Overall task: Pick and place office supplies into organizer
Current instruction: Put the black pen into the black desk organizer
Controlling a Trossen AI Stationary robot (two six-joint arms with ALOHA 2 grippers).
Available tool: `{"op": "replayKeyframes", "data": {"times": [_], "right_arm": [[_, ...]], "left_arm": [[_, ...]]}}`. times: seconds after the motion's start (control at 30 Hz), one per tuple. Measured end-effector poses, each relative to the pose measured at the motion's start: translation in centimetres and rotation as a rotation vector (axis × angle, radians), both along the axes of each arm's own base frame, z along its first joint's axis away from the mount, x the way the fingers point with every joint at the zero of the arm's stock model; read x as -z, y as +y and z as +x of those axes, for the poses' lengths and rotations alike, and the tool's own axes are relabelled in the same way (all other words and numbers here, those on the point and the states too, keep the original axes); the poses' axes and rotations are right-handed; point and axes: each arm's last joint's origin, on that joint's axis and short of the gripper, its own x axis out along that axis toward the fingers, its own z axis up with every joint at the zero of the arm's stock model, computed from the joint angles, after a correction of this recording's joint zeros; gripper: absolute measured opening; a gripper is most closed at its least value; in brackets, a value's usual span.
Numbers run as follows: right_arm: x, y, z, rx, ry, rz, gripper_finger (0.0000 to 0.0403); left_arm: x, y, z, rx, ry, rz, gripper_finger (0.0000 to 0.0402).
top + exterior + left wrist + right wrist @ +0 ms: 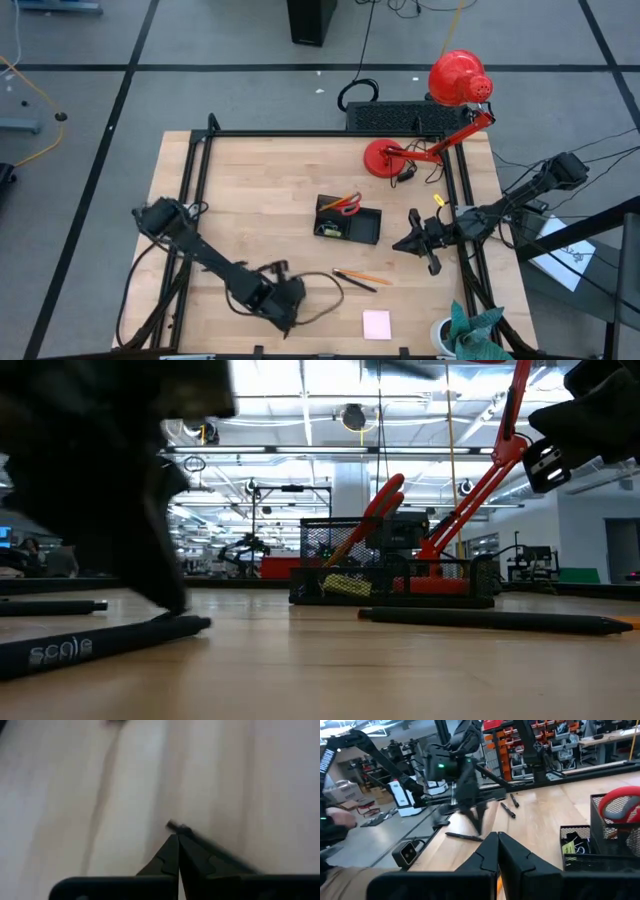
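While the right gripper point(417, 243) waits with its fingers pressed together just beside the organizer point(349, 221), the left gripper point(287, 303) is down at the near edge of the table point(260, 180), fingers closed. Its wrist camera shows the tips meeting beside a thin black pen point(212, 847) lying on the wood, but whether the pen is actually pinched or only touched cannot be told. Probably it went low there because that pen lay alone, apart from the others. From above, the tray sits mid-table with red scissors point(345, 204) already standing in its taller section, a black pen and an orange pencil point(364, 275) lie just in front of it, and a pink sticky pad point(377, 323) lies near the front edge. The table-level camera shows a yellow-green piece point(350, 586) inside the mesh tray, and a long black pen point(490, 620) before it. The right wrist camera shows the left arm leaning over its pen.
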Motion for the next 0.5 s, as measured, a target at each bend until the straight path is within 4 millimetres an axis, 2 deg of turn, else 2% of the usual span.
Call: {"op": "replayKeyframes", "data": {"times": [0.17,0.27,0.4,0.5], "right_arm": [[0.0,0.0,0.0,-0.003,-0.006,-0.027,0.0000],[0.0,0.2,-0.1,-0.089,-0.019,-0.057,0.0000],[-0.4,0.6,-0.2,-0.208,-0.057,-0.045,0.0000],[-0.2,0.6,-0.2,-0.208,-0.013,0.028,0.0000]], "left_arm": [[-1.1,-1.3,2.6,0.055,-0.109,0.102,0.0012],[-2.1,-1.3,3.5,0.081,-0.151,0.168,0.0004],[-3.1,-0.9,4.3,0.008,-0.179,0.100,0.0008],[-3.4,-0.7,4.5,-0.041,-0.162,0.029,0.0019]]}}
